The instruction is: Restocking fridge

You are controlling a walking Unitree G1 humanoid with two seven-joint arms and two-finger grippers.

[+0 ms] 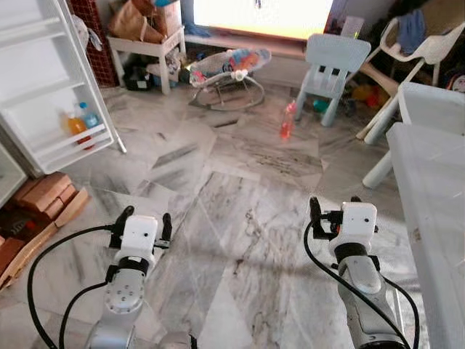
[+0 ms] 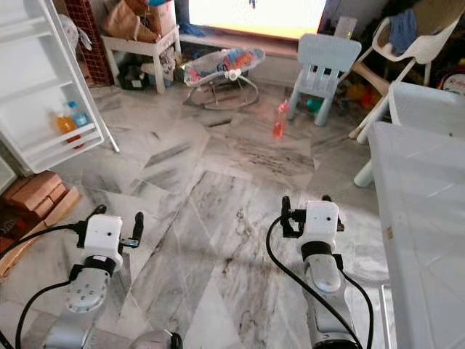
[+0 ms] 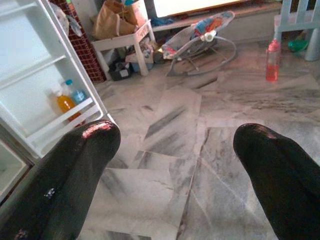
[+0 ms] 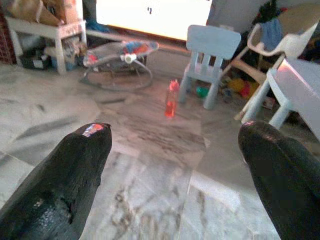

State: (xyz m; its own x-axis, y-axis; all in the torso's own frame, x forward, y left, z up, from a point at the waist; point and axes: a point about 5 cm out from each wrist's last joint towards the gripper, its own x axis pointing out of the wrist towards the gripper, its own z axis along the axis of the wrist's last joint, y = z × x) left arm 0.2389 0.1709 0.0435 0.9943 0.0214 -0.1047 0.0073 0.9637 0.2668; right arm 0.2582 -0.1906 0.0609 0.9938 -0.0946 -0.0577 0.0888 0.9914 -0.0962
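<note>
A red bottle stands upright on the marble floor ahead, near a small light-blue chair. The white fridge door hangs open at the left; its lower shelf holds an orange bottle and a blue-capped bottle. My left gripper is open low at the left, nothing between its fingers. My right gripper is open too, empty, low at the right. The red bottle lies well ahead of both, straight along the right gripper's fingers.
A white table runs along the right edge, with white plastic chairs behind it. A baby bouncer and a small white bench sit at the far wall. Bricks and boxes lie low left.
</note>
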